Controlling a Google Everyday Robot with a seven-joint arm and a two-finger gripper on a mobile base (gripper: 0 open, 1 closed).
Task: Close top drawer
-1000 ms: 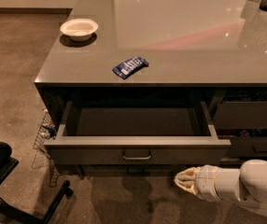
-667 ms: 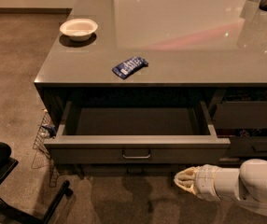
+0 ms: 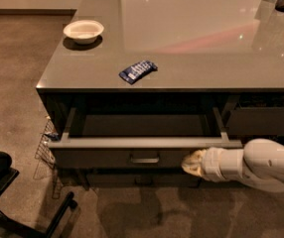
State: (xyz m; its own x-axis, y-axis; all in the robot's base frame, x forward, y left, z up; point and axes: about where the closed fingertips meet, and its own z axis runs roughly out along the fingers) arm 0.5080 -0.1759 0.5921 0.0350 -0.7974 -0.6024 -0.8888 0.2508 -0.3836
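Observation:
The top drawer (image 3: 144, 142) stands pulled out below the grey countertop (image 3: 181, 38), its flat grey inside showing. Its dark front panel carries a small metal bar handle (image 3: 144, 159) in the middle. My gripper (image 3: 191, 162) comes in from the right on a white arm (image 3: 261, 165). It is right at the front panel, to the right of the handle. Whether it touches the panel I cannot tell.
A white bowl (image 3: 84, 31) and a blue packet (image 3: 138, 71) lie on the countertop. Narrower dark drawers (image 3: 261, 118) are to the right. A black chair base (image 3: 13, 197) stands on the floor at lower left, a wire rack (image 3: 45, 148) beside the cabinet.
My gripper has moved up and toward the drawer's front panel. The drawer has been pushed in a little.

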